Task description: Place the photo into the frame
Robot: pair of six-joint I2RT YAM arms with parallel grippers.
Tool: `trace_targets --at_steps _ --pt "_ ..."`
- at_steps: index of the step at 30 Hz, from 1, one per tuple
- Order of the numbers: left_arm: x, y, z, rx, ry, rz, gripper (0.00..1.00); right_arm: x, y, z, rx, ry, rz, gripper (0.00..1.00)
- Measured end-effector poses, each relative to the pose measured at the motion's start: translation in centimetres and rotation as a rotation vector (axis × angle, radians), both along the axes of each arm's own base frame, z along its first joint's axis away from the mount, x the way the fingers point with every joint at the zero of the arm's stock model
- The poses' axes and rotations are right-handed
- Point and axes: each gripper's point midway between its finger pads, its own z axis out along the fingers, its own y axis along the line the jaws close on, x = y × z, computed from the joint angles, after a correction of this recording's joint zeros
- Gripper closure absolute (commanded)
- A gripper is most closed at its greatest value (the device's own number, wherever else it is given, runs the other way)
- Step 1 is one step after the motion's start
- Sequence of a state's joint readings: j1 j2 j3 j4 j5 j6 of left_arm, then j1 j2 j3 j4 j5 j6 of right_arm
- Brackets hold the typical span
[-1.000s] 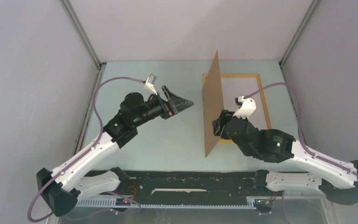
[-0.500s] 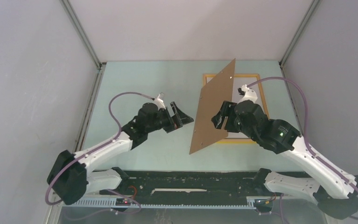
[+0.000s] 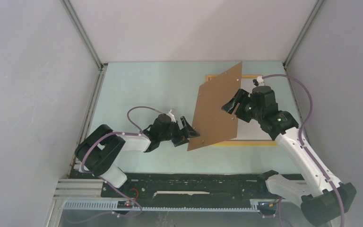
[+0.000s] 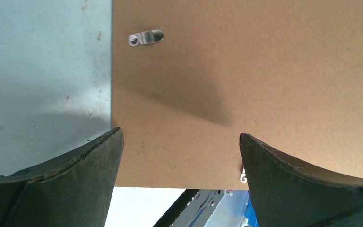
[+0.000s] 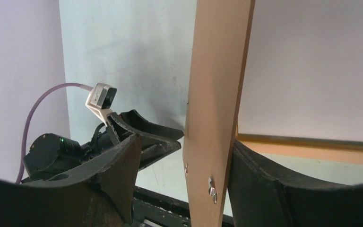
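The brown backing board hangs slanted in the air, its clip side up. My right gripper straddles its right edge. In the right wrist view the board rests against the right finger, with a clear gap to the left finger, so the jaws are open. My left gripper is open at the board's near-left corner, facing the flat board. The yellow-orange frame lies flat behind the board, its inside white. The photo's picture side is not plainly in view.
Metal turn clips sit on the board. Grey enclosure walls close in on both sides and the back. The black rail with the arm bases runs along the near edge. The left arm's cable loops above the table.
The board has tipped from upright to slanted, top edge right, bottom left. The right gripper sank a little toward the back right. The left arm dropped to the board's near corner.
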State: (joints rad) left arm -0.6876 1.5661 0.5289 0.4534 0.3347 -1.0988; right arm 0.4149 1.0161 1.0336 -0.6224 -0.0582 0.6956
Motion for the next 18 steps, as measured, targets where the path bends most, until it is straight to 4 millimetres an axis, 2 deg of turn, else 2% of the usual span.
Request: trace_targets --at_steps 2,5,9,15,18 --pt "0.1 -0.2 0.3 -0.014 -0.013 -0.004 0.01 0.9 -0.5 -0.1 0.022 0.004 -0.003 0.34" --pt "0.4 -0.5 0.8 -0.037 -0.037 -0.008 0.01 2.1 -1.0 -0.4 0.044 0.003 0.007 0.47" --pt "0.6 -0.7 0.8 -0.045 -0.046 -0.009 0.00 3.6 -1.3 -1.1 0.090 -0.019 0.037 0.56" --pt "0.8 -0.9 0.5 -0.048 -0.051 -0.009 0.00 4.6 -1.2 -2.6 0.127 -0.033 0.082 0.68" --pt "0.8 -0.9 0.4 -0.050 -0.054 -0.009 0.00 4.9 -0.8 -2.3 0.114 -0.085 0.127 0.82"
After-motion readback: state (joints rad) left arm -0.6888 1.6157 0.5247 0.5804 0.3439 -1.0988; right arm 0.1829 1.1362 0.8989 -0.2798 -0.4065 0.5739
